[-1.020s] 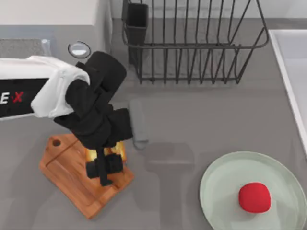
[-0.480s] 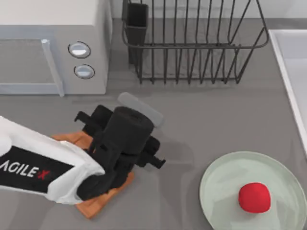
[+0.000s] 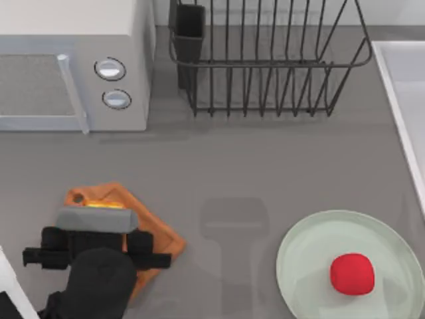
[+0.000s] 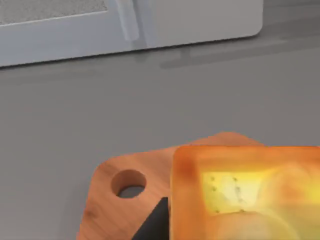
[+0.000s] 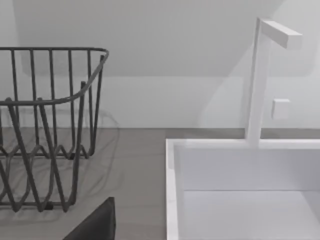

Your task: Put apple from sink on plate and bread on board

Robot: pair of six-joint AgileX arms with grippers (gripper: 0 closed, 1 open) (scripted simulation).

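Note:
The red apple [image 3: 352,273] rests on the mint-green plate [image 3: 312,246] at the table's near right. At the right edge runs the rim of the white sink [image 3: 398,100], whose basin [image 5: 240,200] lies close in the right wrist view. The wooden board [image 3: 163,240] lies near left, with a yellow strip of the bread [image 3: 101,205] showing by its handle hole. Up close, the bread [image 4: 245,190] sits on the board [image 4: 107,200]. My left gripper [image 3: 96,256] hovers above the board's near part. A dark part of my right gripper [image 5: 95,225] shows beside the sink.
A white microwave [image 3: 73,66] stands at the far left. A black wire dish rack [image 3: 265,60] sits at the far middle. A white faucet [image 5: 257,80] rises behind the sink. Bare grey countertop lies between board and plate.
My left arm has swung from over the board's right part back toward the near-left corner, uncovering the microwave. The apple and plate have not moved.

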